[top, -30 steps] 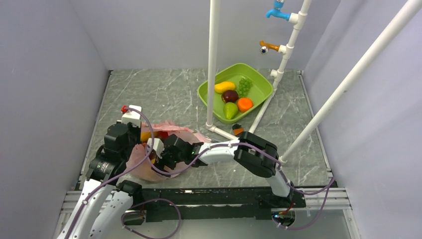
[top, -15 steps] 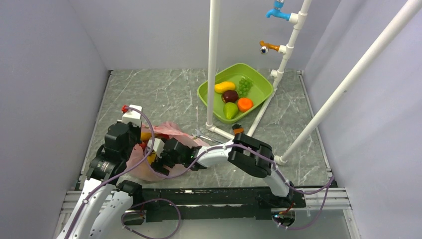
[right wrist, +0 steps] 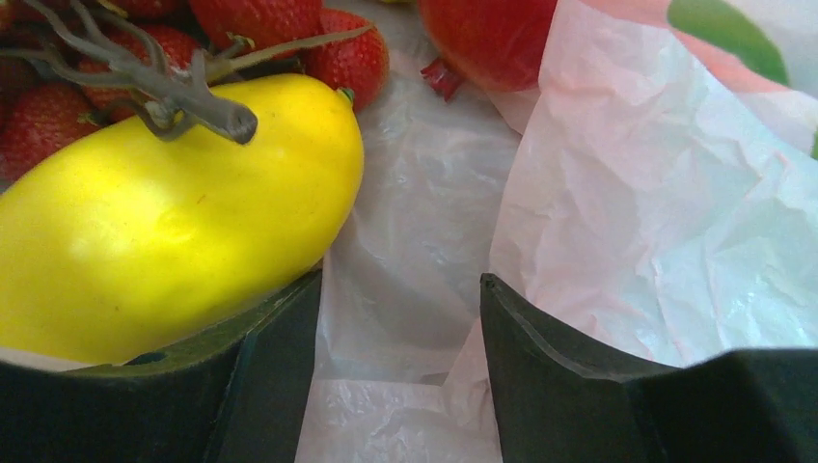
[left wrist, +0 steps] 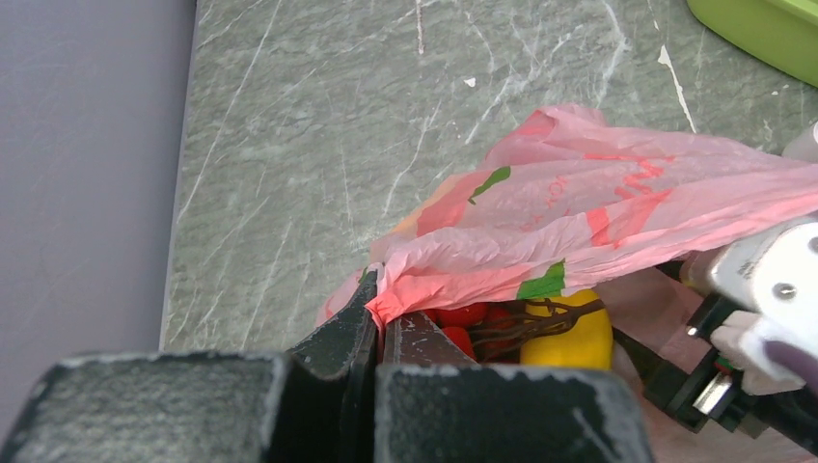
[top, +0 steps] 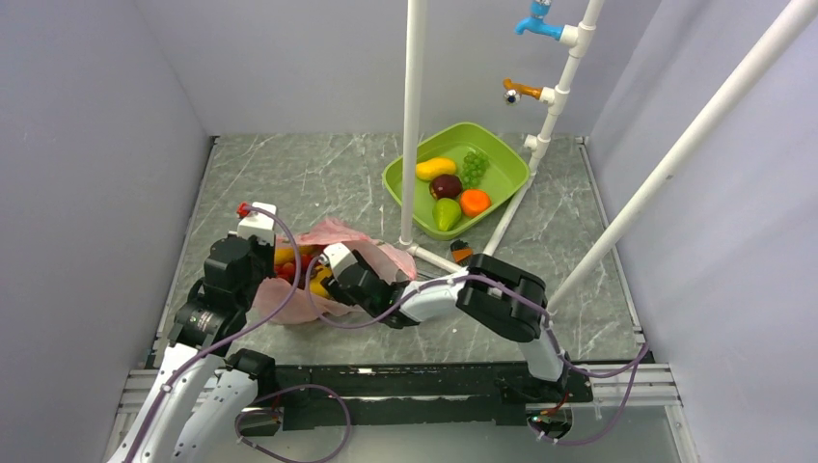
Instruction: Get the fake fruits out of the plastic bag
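Note:
The pink plastic bag lies at the near left of the table, mouth open. My left gripper is shut on the bag's edge and holds it up. My right gripper is open inside the bag, with only thin plastic between its jaws. Its left finger rests against a yellow mango. Red strawberries with a brown stem over them lie behind the mango, and a red apple is further in. The left wrist view shows the mango and red strawberries under the bag's lip. A green pear lies in the green tub.
The green tub at the back right also holds a yellow mango, a maroon fruit, green grapes and an orange fruit. A white pipe frame stands on the table between bag and tub. Grey walls close in left and right.
My right gripper has moved away from the near edge, deeper into the bag. The bag's mouth has lifted, and fruits now show in it from above.

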`<state>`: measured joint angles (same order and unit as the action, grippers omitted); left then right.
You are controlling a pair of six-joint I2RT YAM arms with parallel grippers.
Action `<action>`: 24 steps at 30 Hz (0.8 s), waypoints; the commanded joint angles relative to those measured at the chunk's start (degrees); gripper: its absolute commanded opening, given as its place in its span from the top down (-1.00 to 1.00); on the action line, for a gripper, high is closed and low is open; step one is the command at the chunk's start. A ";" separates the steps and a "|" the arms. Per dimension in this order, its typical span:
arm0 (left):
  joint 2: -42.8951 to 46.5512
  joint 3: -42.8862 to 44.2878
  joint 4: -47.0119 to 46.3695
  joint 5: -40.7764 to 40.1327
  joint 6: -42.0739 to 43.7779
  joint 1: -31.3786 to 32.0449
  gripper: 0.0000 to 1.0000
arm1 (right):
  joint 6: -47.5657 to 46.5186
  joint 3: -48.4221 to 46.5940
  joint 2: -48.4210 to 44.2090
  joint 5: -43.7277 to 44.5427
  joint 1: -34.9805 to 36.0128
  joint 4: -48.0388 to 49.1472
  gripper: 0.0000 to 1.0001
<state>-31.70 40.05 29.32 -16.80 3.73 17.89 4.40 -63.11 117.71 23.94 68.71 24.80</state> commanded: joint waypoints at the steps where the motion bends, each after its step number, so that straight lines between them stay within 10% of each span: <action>1: -0.39 0.11 -2.61 0.45 0.51 0.22 1.00 | 4.03 -0.83 -8.86 -2.12 0.10 -2.44 -0.25; 10: -0.75 0.25 -2.62 0.45 0.61 0.22 1.00 | 11.63 -13.92 -11.61 -7.73 0.09 -18.70 -0.58; 19: -0.36 0.11 -2.17 0.27 0.32 0.21 1.00 | 28.75 -18.09 -5.60 -7.58 0.33 -24.53 -0.28; 24: -0.71 0.20 -2.46 0.52 0.49 0.21 1.00 | 32.85 -19.83 -3.62 -6.13 0.33 -29.72 -0.53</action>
<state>-32.40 40.05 29.30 -16.80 3.86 17.89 30.92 -80.95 113.47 16.27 68.88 -0.80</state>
